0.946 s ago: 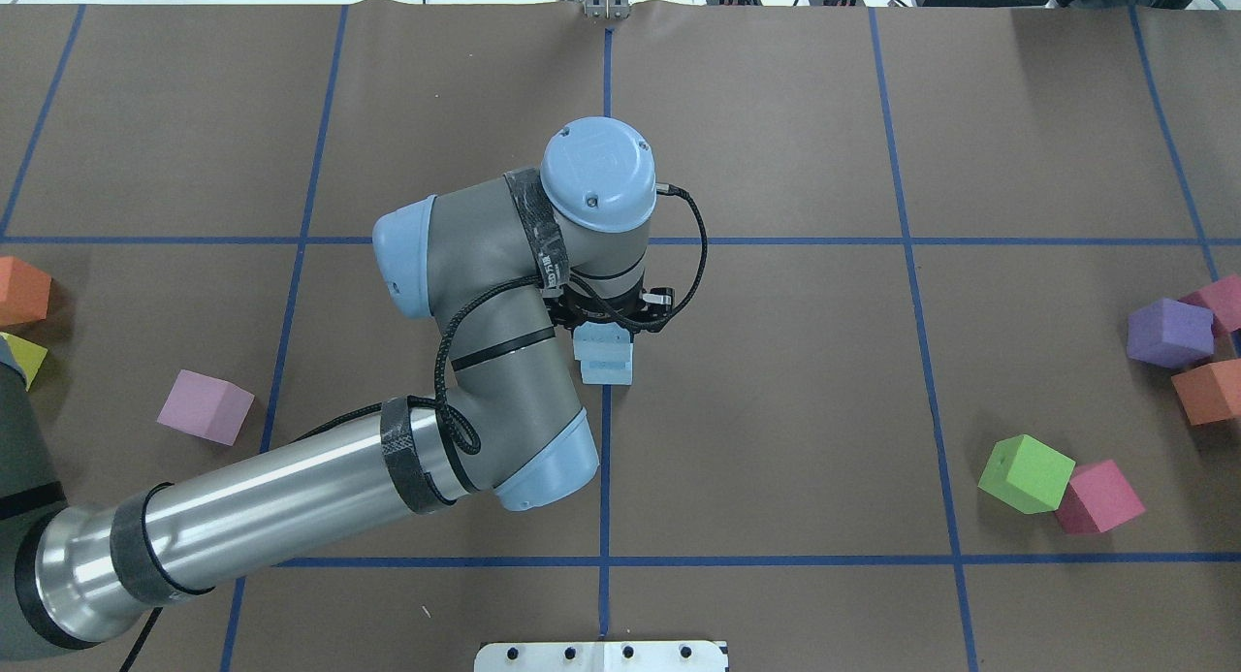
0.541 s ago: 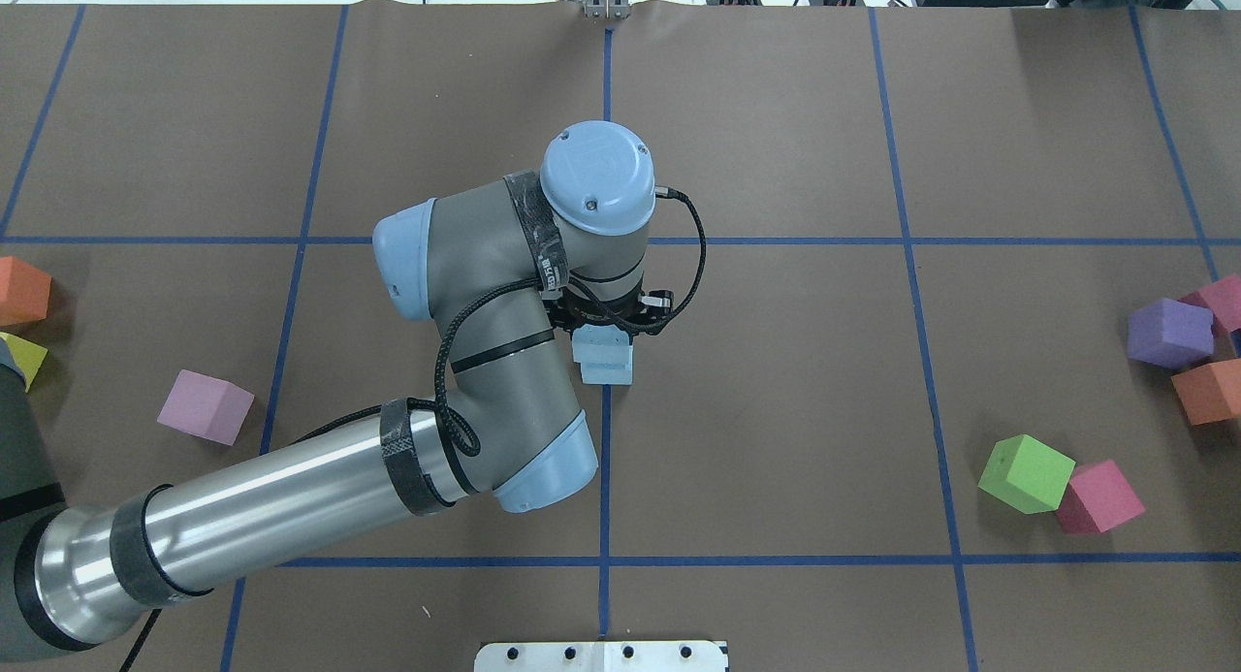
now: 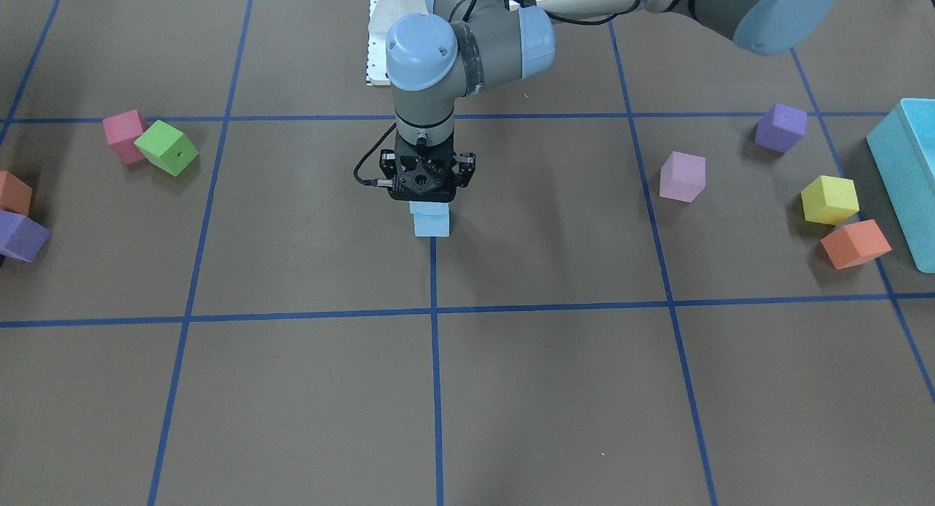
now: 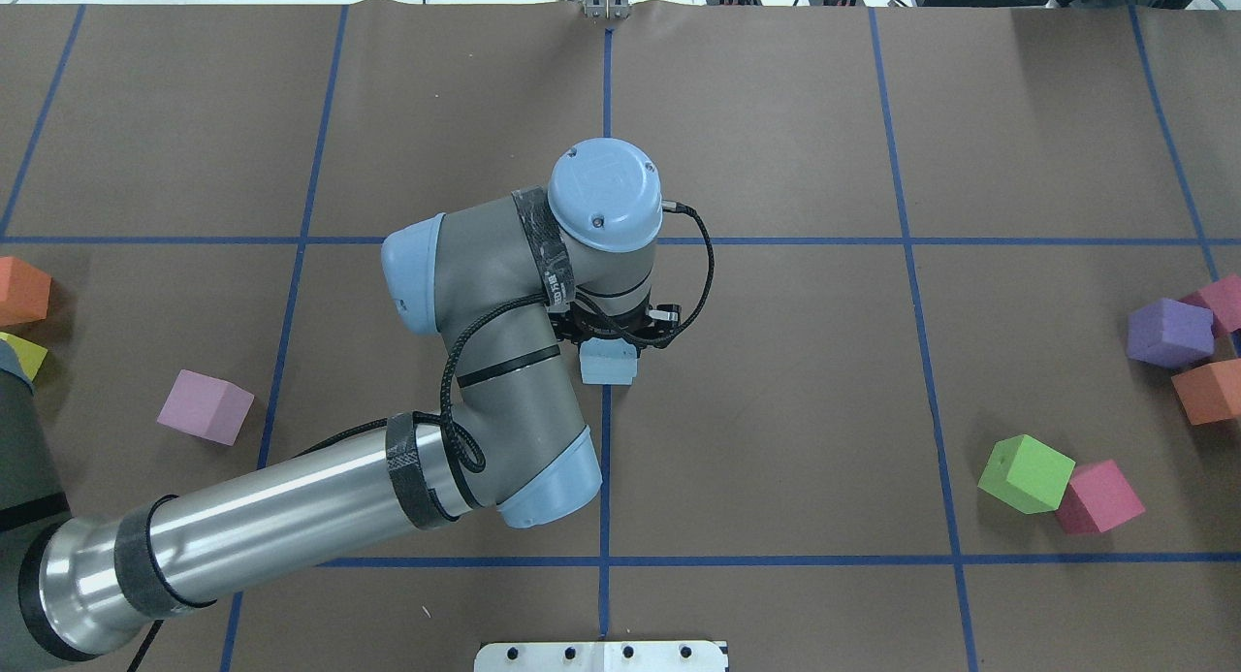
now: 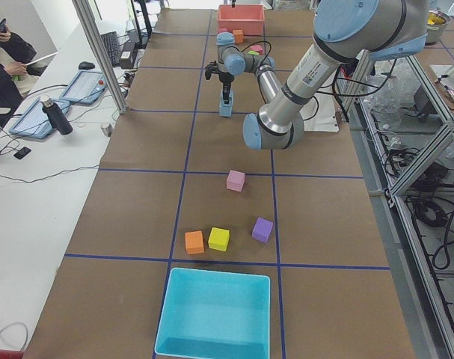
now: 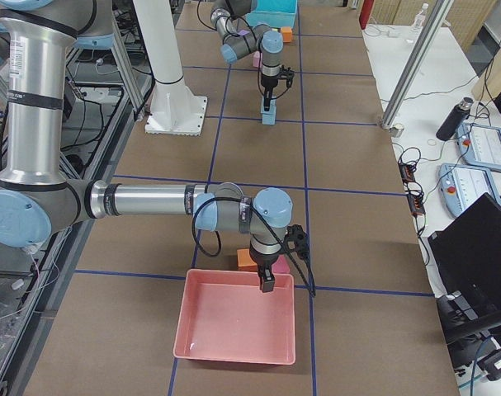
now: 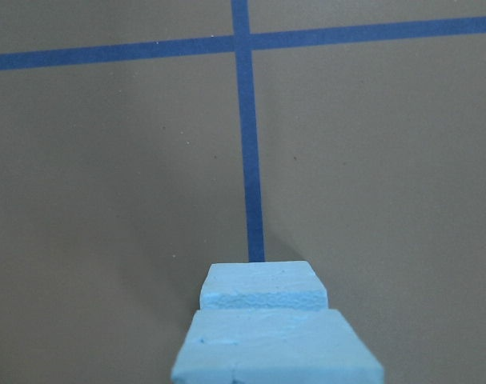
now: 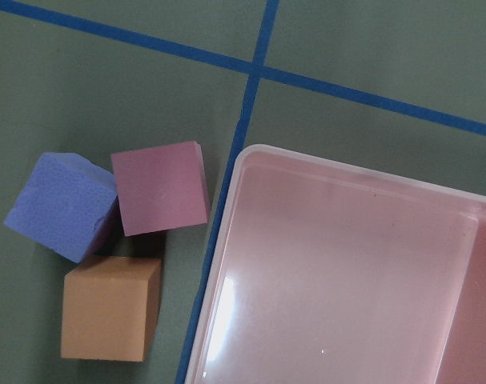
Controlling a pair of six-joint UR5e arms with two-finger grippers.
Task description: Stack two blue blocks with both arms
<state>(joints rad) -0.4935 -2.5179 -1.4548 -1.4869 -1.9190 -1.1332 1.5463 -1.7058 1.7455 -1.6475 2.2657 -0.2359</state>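
Two pale blue blocks are at the table's centre on a blue tape line. My left gripper point(image 3: 427, 201) points straight down and is shut on the upper blue block point(image 3: 429, 207), holding it on or just above the lower blue block point(image 3: 432, 227). Its fingers are hidden under the wrist in the overhead view point(image 4: 613, 340). In the left wrist view the upper block point(image 7: 279, 348) fills the bottom edge and the lower block point(image 7: 263, 286) shows just beyond it. My right gripper point(image 6: 265, 285) hangs over a pink tray point(image 6: 233, 351); I cannot tell whether it is open.
Green point(image 4: 1026, 473), pink point(image 4: 1098, 497), purple point(image 4: 1170, 333) and orange point(image 4: 1207, 391) cubes lie on the right. A lilac cube point(image 4: 204, 407) and an orange cube point(image 4: 21, 291) lie on the left. A turquoise box point(image 3: 906, 177) stands at the left end.
My left wrist has shifted down in the overhead view, and the upper blue block with it. That block now overlaps the lower one instead of showing as a separate step.
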